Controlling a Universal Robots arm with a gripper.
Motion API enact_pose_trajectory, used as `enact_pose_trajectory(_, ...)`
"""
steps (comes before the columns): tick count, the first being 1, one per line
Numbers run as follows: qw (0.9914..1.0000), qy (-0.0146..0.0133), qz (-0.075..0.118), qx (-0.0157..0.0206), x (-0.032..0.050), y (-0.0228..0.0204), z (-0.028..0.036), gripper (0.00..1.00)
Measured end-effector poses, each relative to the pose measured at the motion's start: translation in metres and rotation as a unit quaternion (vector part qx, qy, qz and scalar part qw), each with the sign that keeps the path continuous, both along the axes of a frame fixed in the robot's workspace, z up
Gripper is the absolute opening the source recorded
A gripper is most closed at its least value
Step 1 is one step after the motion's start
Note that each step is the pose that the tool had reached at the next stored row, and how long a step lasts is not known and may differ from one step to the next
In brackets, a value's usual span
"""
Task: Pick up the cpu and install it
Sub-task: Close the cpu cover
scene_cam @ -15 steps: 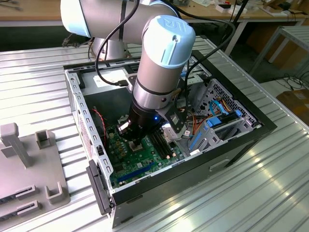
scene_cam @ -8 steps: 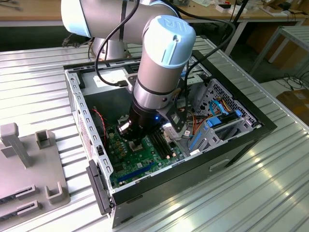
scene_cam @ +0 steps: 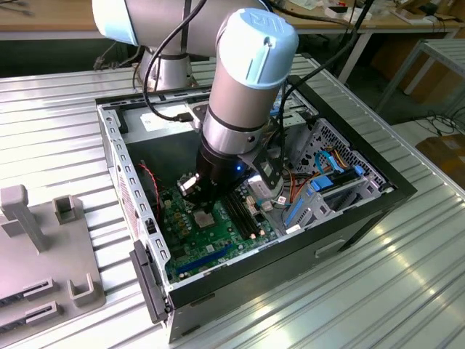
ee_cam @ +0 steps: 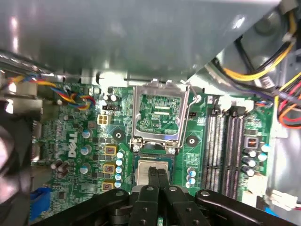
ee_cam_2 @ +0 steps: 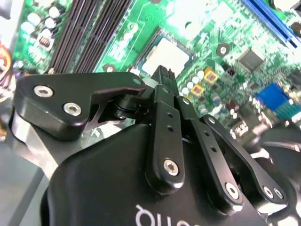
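The cpu (ee_cam: 142, 171) is a small silver-grey square lying flat in its socket on the green motherboard (ee_cam: 80, 127), inside the open computer case (scene_cam: 349, 218). The socket's metal load frame (ee_cam: 160, 117) stands flipped open just beyond it. My gripper (ee_cam: 157, 171) is shut, its two black fingertips pressed together with nothing between them. They sit at the edge of the chip's top, touching it or nearly so. In the second wrist view the same closed gripper (ee_cam_2: 163, 71) points down at the cpu (ee_cam_2: 171, 52). In the exterior view the cpu (scene_cam: 203, 218) lies under the arm's wrist.
Black memory slots (ee_cam: 225, 150) run alongside the socket. Yellow, red and black cable bundles (ee_cam: 268, 66) hang by the case wall. Capacitors (ee_cam: 109, 151) stand close to the socket. A grey fixture block (scene_cam: 43, 247) rests on the ribbed metal table at the exterior view's left.
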State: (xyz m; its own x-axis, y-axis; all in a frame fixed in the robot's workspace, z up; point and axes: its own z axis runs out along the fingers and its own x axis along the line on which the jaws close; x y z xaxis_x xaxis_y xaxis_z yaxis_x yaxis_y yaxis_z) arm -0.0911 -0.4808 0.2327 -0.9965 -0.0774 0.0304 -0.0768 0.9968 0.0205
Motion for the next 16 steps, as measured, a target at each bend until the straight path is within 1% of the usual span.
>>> enact_pose_trajectory(3,1.0,-0.0004,0.0,-0.0006,0.0,0.0045,0.0114,0.11)
enact_pose_trajectory(4,1.0,-0.0006,0.0,-0.0006,0.0001,0.0061,0.0144,0.11)
enact_pose_trajectory(5,1.0,-0.0007,0.0,-0.0007,0.0002,0.0071,0.0158,0.11)
enact_pose_trajectory(8,1.0,-0.0006,0.001,-0.0021,0.0008,0.0094,0.0162,0.11)
enact_pose_trajectory(10,0.99997,-0.0006,0.007,-0.0027,0.0015,0.0108,0.0163,0.11)
enact_pose_trajectory(13,0.99965,-0.0007,0.026,-0.003,0.0014,0.0109,0.0163,0.11)
enact_pose_trajectory(15,0.99897,-0.0008,0.045,-0.003,0.0015,0.0109,0.0163,0.11)
enact_pose_trajectory(16,0.99868,-0.0008,0.051,-0.003,0.002,0.0109,0.0163,0.11)
